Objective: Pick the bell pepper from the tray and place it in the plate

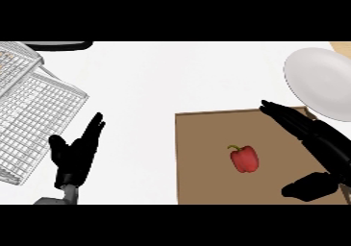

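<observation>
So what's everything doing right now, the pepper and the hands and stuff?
Bell pepper, lying on the tray, untouched.
Tray, holding only the pepper.
Plate, nothing on it.
Right hand, open, fingers straight over the tray's corner.
Left hand, open, resting beside the wire rack.

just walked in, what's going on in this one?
The robot is going for the red bell pepper, which lies on the brown tray, untouched. The right hand is over the tray's right side, open, fingers straight, thumb apart, beside the pepper. The white plate sits beyond the tray's far right corner. The left hand rests open by a wire rack.
</observation>
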### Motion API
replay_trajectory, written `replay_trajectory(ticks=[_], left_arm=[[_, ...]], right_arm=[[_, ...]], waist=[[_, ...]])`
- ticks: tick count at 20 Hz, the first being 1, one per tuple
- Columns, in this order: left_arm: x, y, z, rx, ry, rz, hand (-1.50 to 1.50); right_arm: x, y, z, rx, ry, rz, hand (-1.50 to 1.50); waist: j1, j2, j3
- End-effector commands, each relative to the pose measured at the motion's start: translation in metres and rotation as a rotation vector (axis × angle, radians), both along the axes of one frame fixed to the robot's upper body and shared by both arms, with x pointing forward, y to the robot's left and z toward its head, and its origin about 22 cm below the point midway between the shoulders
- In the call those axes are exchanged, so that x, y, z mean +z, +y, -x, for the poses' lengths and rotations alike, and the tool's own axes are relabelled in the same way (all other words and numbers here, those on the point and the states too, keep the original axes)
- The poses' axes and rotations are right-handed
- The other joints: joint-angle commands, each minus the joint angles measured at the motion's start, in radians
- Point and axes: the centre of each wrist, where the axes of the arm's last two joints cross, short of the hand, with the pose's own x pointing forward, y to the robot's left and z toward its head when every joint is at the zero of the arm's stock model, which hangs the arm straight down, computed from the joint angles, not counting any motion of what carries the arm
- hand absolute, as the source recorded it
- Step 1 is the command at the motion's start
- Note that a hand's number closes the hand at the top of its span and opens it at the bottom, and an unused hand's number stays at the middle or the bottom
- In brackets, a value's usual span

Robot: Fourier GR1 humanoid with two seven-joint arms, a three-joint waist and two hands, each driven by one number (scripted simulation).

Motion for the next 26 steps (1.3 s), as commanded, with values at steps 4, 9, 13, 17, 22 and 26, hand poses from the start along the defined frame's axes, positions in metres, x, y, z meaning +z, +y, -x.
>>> replay_trajectory(ticks=[4,9,13,17,22,26], left_arm=[[-0.018,0.021,0.002,-0.011,0.075,0.01,0.0],[-0.014,-0.002,0.003,0.01,0.078,0.015,0.0],[-0.033,-0.007,0.013,-0.009,0.093,0.021,0.0],[-0.003,0.016,-0.004,-0.018,0.089,0.018,0.0],[-0.009,-0.002,0.002,-0.016,0.09,0.027,0.0],[-0.012,0.005,-0.005,-0.002,0.09,0.023,0.0]], right_arm=[[-0.036,0.038,0.011,0.017,0.046,0.01,-1.5],[-0.033,0.035,0.015,-0.002,0.016,0.041,-1.5],[-0.031,0.037,0.02,-0.056,-0.002,0.121,-1.5],[-0.057,0.055,0.001,-0.074,-0.006,0.134,-1.5],[-0.063,0.052,-0.006,-0.061,0.027,0.127,-1.5],[-0.077,0.068,-0.02,-0.042,0.054,0.189,-1.5]], waist=[[-0.001,0.007,-0.007],[-0.003,0.006,-0.007],[-0.007,0.006,-0.007],[0.002,0.007,-0.006],[-0.001,0.007,-0.006],[0.004,0.009,-0.006]])
